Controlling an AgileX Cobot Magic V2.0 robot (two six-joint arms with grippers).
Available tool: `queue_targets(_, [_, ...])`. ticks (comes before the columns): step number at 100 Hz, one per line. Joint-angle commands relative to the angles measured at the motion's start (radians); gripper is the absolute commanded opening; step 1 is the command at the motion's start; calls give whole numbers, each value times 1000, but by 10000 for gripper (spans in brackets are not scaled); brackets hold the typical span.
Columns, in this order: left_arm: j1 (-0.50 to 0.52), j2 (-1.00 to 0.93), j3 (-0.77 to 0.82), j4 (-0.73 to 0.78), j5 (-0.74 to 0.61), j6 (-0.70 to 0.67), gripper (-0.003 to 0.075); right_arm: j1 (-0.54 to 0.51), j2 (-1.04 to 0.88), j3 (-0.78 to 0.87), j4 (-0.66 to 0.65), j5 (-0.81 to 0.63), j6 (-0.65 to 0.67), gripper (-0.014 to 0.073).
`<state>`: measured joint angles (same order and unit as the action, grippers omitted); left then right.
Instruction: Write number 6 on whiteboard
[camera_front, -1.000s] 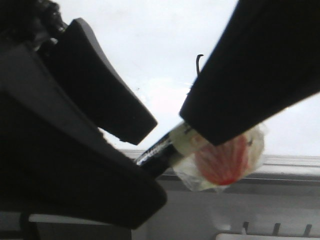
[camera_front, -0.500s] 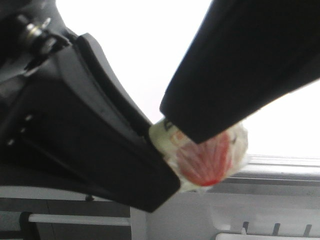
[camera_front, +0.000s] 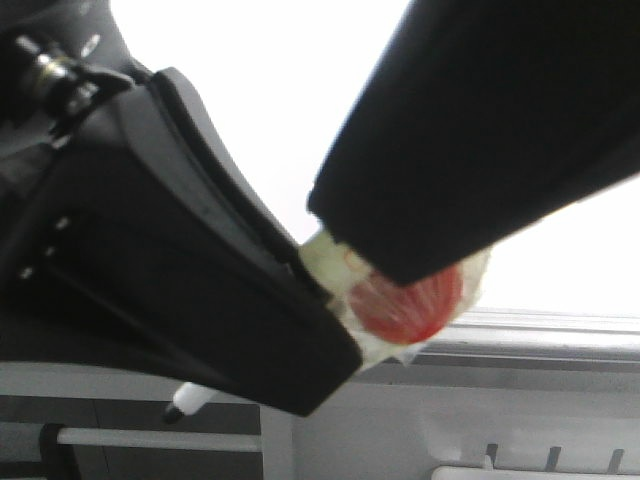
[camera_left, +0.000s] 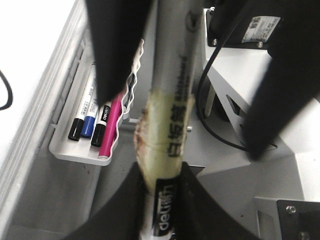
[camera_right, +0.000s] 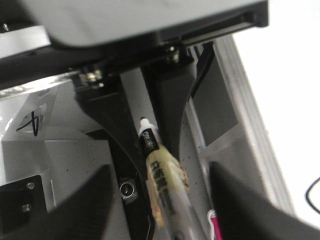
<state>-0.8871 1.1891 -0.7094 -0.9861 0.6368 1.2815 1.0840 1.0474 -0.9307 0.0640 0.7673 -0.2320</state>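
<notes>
Whiteboard (camera_front: 300, 110): glossy, rigid upright panel behind both arms; I judge it slick, needing only light, steady tip pressure. Number 6 (camera_left: 6, 92): only a fragment of black stroke shows on the board. Marker (camera_left: 167, 120): light, stiff, tape-wrapped barrel; I would hold it at the tape. Left gripper (camera_left: 160, 200) clenched on the marker; right gripper (camera_right: 160, 200): I cannot tell whether it grips.
</notes>
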Motion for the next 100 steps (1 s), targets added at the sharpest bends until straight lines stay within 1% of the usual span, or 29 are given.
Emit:
queue_targets(1, [0,-14,-32,-53,-10,-55,-19,-17,-77,-32,-54,-64,39,528])
queue_targets(5, [6,-14,-32,-53,-10,-73,-19,-28,-104,-32,-88,-64,73,505])
queue_targets(10, [15,-14,-28,-58,-28,-101,-19,-39,-147,-32,-128,-61,108,441])
queue_targets(12, [17,-14,-28,-61,-37,-117,-19,-45,-165,-32,-143,-61,123,402])
queue_targets(15, [23,-14,-21,-72,-69,-149,-19,-52,-196,-32,-161,-61,144,323])
queue_targets(17, [27,-14,-15,-84,-99,-163,-19,-58,-210,-32,-175,-61,160,288])
queue_targets(18, [27,-14,-10,-95,-110,-177,-19,-61,-224,-32,-183,-61,165,250])
queue_targets(19, [27,-14,-7,-102,-133,-184,-19,-63,-231,-32,-187,-61,176,230])
queue_targets(21, [27,-14,2,-123,-174,-201,-19,-70,-256,-32,-203,-61,189,150])
queue_targets(24, [27,-14,15,-158,-231,-210,-19,-74,-274,-32,-211,-58,201,89])
queue_targets(25, [27,-14,21,-176,-246,-212,-19,-77,-286,-32,-218,-55,204,48])
queue_targets(26, [27,-14,24,-186,-276,-212,-19,-79,-292,-32,-221,-56,207,28])
queue_targets(29, [25,-14,35,-221,-338,-212,-19,-84,-318,-32,-231,-47,211,-69])
queue_targets(42, [25,-13,57,-400,-587,-212,-19,-110,-383,-30,-245,-26,238,-53])
queue_targets(56, [25,-13,57,-477,-741,-212,-19,-117,-401,-28,-251,3,240,-53])
queue_targets(62, [25,-6,57,-482,-771,-215,-19,-117,-401,-28,-251,5,240,-53])
queue_targets(71, [25,25,57,-532,-824,-215,-19,-117,-399,-28,-252,-2,242,-53])
queue_targets(79, [25,57,57,-555,-866,-215,-19,-118,-399,-28,-268,-3,267,-53])
queue_targets(100, [25,137,48,-557,-904,-224,-19,-118,-399,-28,-272,-1,284,-53])
